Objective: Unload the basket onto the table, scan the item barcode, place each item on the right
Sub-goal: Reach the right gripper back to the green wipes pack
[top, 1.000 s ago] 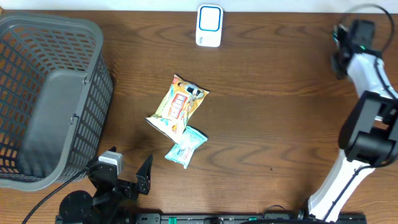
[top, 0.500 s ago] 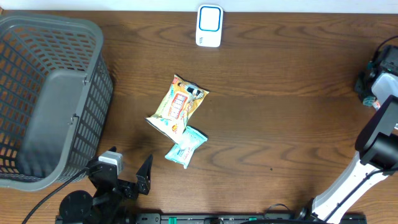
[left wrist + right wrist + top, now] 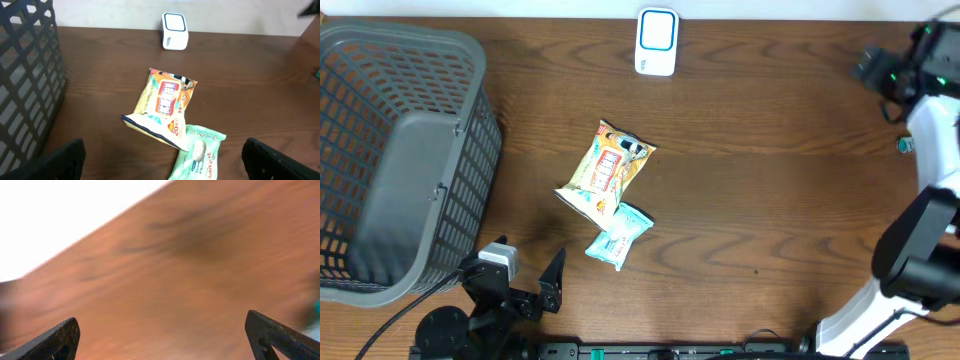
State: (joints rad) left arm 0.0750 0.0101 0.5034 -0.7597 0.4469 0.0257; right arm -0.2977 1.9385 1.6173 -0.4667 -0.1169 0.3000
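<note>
My left gripper [image 3: 527, 272] stands wide open and holds nothing. It sits far from the scanner [image 3: 656, 41], at the near edge of the table [image 3: 770, 180]. My right gripper [image 3: 162, 335] is also spread open and empty, well to the right of the scanner; its own view is blurred. The yellow snack bag [image 3: 608, 170] lies flat between the scanner and my left gripper. The green wipes pack [image 3: 619, 235] lies farther from the scanner, touching the bag's near corner. The grey basket [image 3: 475, 170] stands far left of the scanner.

A grey slatted basket [image 3: 472, 180] stands on the wooden table [image 3: 770, 200].
</note>
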